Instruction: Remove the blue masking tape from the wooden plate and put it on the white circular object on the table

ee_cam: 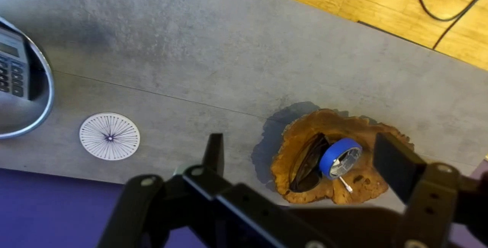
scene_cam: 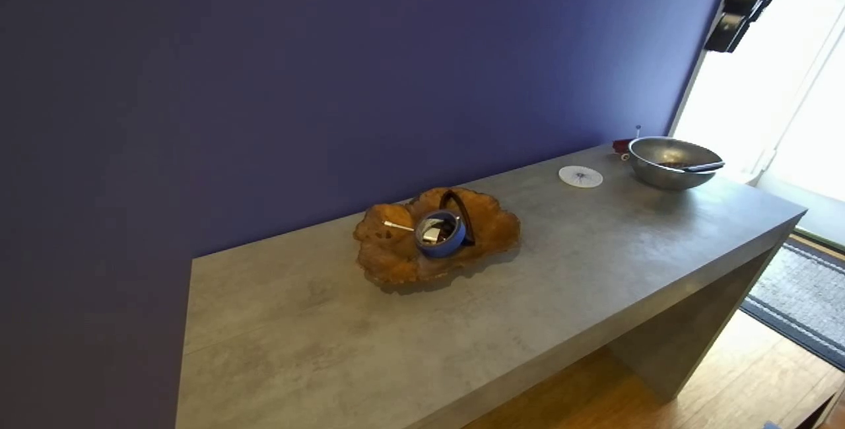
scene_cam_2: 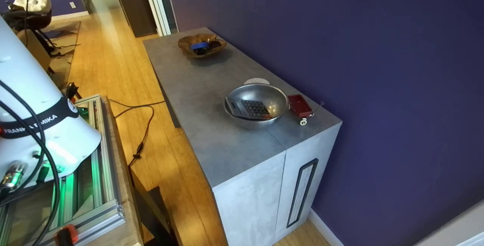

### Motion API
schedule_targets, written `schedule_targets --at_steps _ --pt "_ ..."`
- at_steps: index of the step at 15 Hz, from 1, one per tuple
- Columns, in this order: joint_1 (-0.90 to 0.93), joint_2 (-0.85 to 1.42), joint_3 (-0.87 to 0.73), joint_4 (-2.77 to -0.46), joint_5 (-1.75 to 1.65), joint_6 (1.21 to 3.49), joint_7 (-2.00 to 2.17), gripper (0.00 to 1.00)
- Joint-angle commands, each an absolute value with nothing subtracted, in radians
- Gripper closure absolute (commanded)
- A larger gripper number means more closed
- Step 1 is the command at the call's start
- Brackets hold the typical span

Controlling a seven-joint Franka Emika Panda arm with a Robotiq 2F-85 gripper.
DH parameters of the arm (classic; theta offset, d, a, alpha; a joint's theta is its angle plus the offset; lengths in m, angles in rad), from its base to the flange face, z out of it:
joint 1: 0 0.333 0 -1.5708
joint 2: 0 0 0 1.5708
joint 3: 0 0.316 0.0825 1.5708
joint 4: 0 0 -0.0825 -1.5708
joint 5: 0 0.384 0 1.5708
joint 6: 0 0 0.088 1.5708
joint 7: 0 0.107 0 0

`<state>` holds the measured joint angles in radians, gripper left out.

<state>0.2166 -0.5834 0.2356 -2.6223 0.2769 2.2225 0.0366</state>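
The blue masking tape [ee_cam: 339, 148] lies tilted in the wooden plate [ee_cam: 328, 120], leaning by a dark brownish ring [ee_cam: 309, 164]. The tape [scene_cam: 441, 249] [scene_cam_2: 199, 45] and the plate [scene_cam: 498, 224] [scene_cam_2: 185, 45] also show in both exterior views. The white circular object [ee_cam: 109, 136] lies flat on the table, at the left in the wrist view. It shows whole in an exterior view [scene_cam: 581, 177] and partly behind the metal bowl in an exterior view [scene_cam_2: 257, 81]. My gripper [ee_cam: 299, 145] is open and empty, above the table. Plate and tape appear between its fingers, well beyond the tips.
A silver metal bowl [scene_cam: 667, 178] [scene_cam_2: 249, 124] holding a calculator [scene_cam_2: 251, 108] stands near the white disc. A small red wagon [scene_cam_2: 300, 105] is beside it. A white connector [ee_cam: 346, 185] sticks out by the tape. A purple wall [scene_cam: 330, 86] runs along the table's back.
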Motion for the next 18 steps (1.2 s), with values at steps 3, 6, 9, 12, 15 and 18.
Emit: schedule_targets --at_steps 3,6,9,12,15,18 --pt "0.217 -0.389 0.325 -2.566 0.166 2.309 0.133 0.0" --pt "0.201 -0.261 0.367 -2.506 0.123 2.323 0.173 0.0" --pt "0.193 -0.244 0.366 -2.487 0.12 2.323 0.172 0.0" --pt "0.173 -0.204 0.375 -2.482 0.124 2.36 0.373 0.0" --pt "0.017 -0.037 0.541 -2.365 0.044 2.449 0.604 0.0" --pt "-0.071 0.018 0.617 -2.313 -0.093 2.495 0.827 0.0"
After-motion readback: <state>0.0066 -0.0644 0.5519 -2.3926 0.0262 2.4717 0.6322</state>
